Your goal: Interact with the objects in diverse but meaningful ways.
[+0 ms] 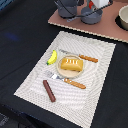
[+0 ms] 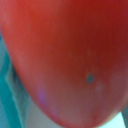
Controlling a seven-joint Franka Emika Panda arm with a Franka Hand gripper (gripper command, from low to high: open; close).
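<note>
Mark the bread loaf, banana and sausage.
bread loaf (image 1: 70,64), exterior view, middle of its scored top
banana (image 1: 52,57), exterior view, middle of its curve
sausage (image 1: 49,90), exterior view, midway along its length

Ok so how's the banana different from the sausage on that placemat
The banana is yellow and curved; the sausage is dark brown and straight. The banana lies close beside the plate that holds the bread loaf, while the sausage lies farther off, past the fork, near the placemat's edge. The sausage looks somewhat longer. Both lie flat on the placemat, free of the gripper.
</note>
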